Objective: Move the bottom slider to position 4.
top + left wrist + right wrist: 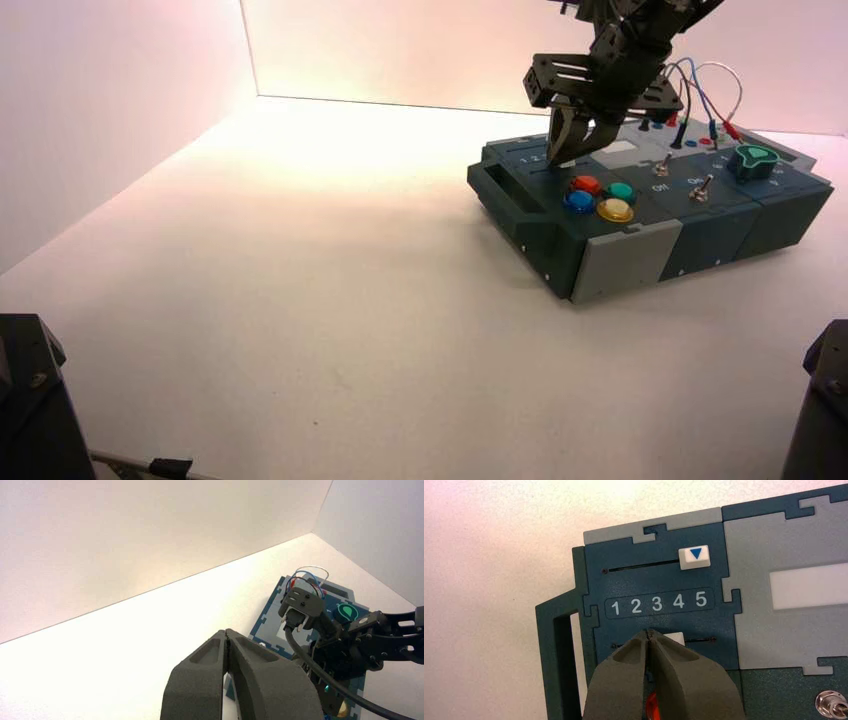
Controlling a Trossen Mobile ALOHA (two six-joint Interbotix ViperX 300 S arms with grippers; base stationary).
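Observation:
My right gripper (649, 633) is shut and empty, its tips pressed down on the dark track of the bottom slider. The slider's white knob (675, 638) lies right against the fingertips, partly hidden by one finger, roughly under the numerals 3 and 4. The printed 4 (679, 600) is in the row 1 to 5 between the two tracks. In the high view the right gripper (568, 160) stands over the box's left end. My left gripper (226, 633) is shut and empty, held well away from the box.
The top slider's white knob (694, 557) with a blue triangle sits above the 5. The box (620, 255) bears red (585, 184), teal (620, 191), blue (579, 201) and yellow (615, 210) buttons, two toggle switches (662, 163), a green knob (755, 160) and wires (700, 90).

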